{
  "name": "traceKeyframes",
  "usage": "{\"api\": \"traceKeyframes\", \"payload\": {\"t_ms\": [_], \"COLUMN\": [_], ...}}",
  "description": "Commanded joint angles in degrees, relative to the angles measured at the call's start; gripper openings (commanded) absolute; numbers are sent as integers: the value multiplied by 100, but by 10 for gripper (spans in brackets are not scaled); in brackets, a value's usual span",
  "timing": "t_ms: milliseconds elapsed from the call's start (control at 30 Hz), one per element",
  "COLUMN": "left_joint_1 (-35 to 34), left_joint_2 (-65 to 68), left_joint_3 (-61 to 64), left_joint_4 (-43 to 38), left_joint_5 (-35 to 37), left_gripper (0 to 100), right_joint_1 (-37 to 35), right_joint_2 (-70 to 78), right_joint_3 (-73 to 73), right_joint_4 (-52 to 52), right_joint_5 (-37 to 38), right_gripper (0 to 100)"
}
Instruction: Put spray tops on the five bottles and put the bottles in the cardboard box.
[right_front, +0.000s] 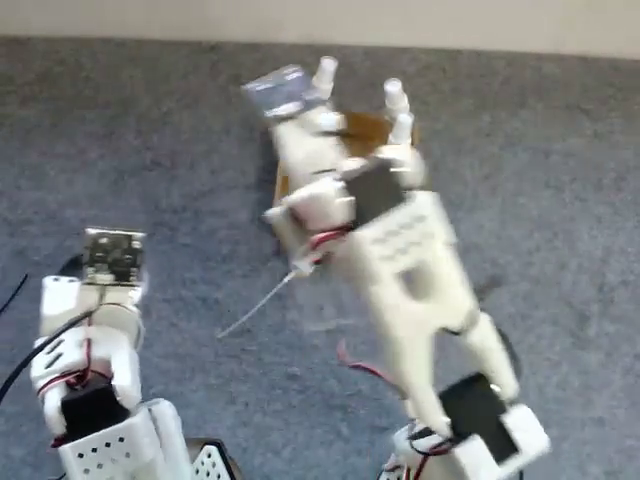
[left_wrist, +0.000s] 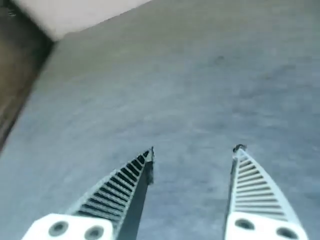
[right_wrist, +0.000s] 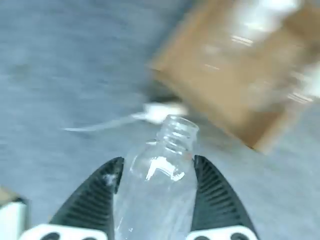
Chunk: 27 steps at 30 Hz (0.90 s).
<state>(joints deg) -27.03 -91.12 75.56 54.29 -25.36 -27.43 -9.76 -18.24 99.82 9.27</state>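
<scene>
**Right arm holds an uncapped bottle near the box**

The right gripper (right_wrist: 159, 161) is clamped on a clear bottle (right_wrist: 160, 192) — its neck carries no top. Just past the neck a white spray top (right_wrist: 161, 111) lies on the grey table (right_wrist: 60, 65), beside the cardboard box (right_wrist: 210, 90) (white-topped bottles (right_front: 396, 96) stand in it). The left gripper (left_wrist: 194, 149) hangs wide open above the table — well apart from the box.
</scene>
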Motion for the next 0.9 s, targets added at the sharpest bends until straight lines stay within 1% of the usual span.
{"api": "traceKeyframes", "payload": {"t_ms": [0,100,167,267,333,400,433,500,600,733,867], "left_joint_1": [971,1596,2220,3415,4198,4743,4901,5138,5218,5218,5174], "left_joint_2": [251,1349,2360,3837,4743,5560,5938,6624,7512,8356,8602], "left_joint_3": [-875,-1569,-2132,-2967,-3459,-3873,-4075,-4365,-4725,-4910,-4866], "left_joint_4": [800,1099,1345,1635,1679,1679,1662,1371,932,378,0], "left_joint_5": [141,264,264,264,360,615,721,923,1240,1635,1908], "left_gripper": [227,227,227,227,226,203,184,157,159,162,162], "right_joint_1": [1815,3037,3864,4831,5226,5437,5516,5640,5684,5701,5701], "right_joint_2": [-716,-1130,-1297,-1341,-1209,-1068,-1007,-884,-716,-338,189], "right_joint_3": [875,1622,2026,2738,3512,4233,4549,5095,5710,5807,5807], "right_joint_4": [127,101,-110,-1244,-2158,-2967,-3380,-4092,-4787,-5305,-5525], "right_joint_5": [1248,2470,3095,3455,3675,3938,4018,4088,4088,4088,4097], "right_gripper": [5,5,5,5,5,5,5,5,5,5,5]}}
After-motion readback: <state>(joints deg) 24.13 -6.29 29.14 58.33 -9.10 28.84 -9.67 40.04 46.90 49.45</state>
